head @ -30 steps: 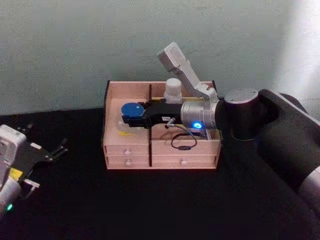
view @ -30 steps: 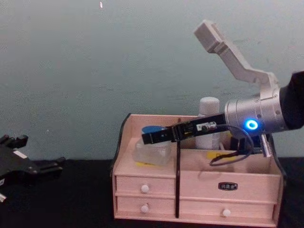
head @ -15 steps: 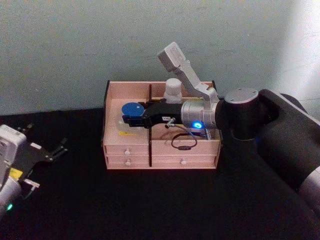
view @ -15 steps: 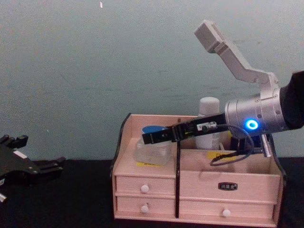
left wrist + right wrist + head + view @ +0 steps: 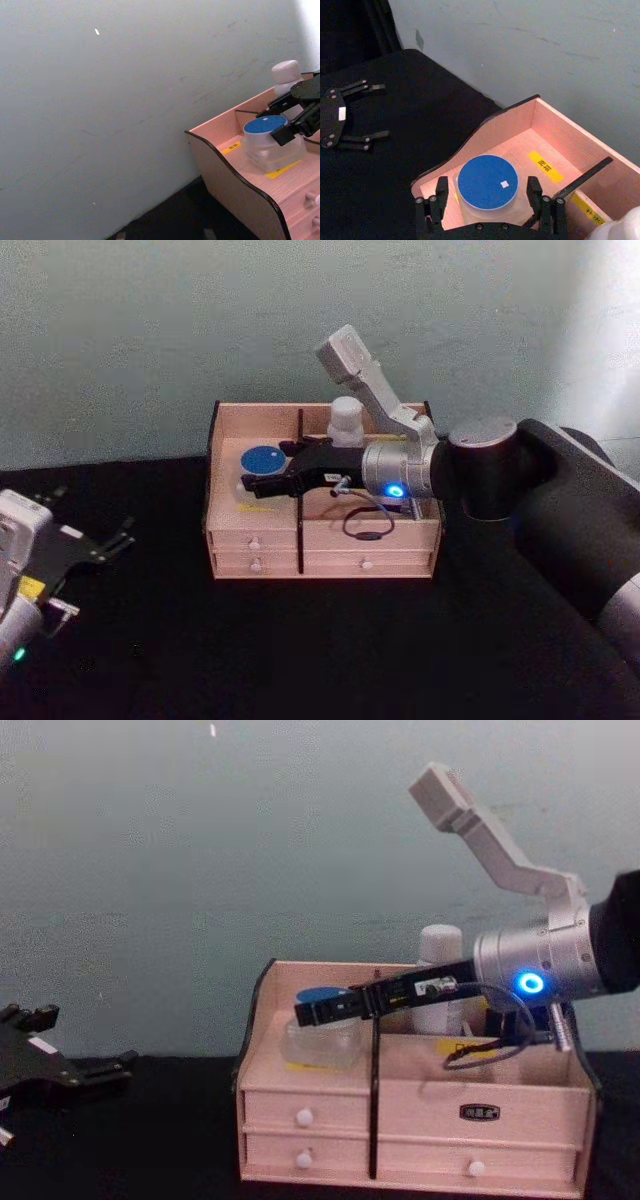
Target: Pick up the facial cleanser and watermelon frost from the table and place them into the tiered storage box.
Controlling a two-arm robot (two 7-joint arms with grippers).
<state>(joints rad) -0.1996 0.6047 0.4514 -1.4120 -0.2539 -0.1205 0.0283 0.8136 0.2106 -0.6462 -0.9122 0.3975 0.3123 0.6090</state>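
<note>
The tiered storage box (image 5: 320, 532) stands at the back of the black table. A clear jar with a blue lid (image 5: 262, 458) rests in its left compartment. My right gripper (image 5: 268, 467) is open around the jar; in the right wrist view its fingers (image 5: 534, 191) stand clear of the lid (image 5: 487, 181) on both sides. A white bottle (image 5: 346, 422) stands upright in the back right compartment. I cannot tell which of the two is the facial cleanser and which the watermelon frost. My left gripper (image 5: 92, 515) rests open at the table's left.
A grey-green wall runs close behind the box (image 5: 410, 1105). A black cable loop (image 5: 366, 525) hangs from my right wrist over the box's front right part. Black tabletop (image 5: 300, 640) stretches in front of the box and between it and the left gripper (image 5: 384, 110).
The right gripper's fingers have spread apart around the jar, so the blue lid now shows fully between them. The jar stays in its compartment. The left arm has barely moved.
</note>
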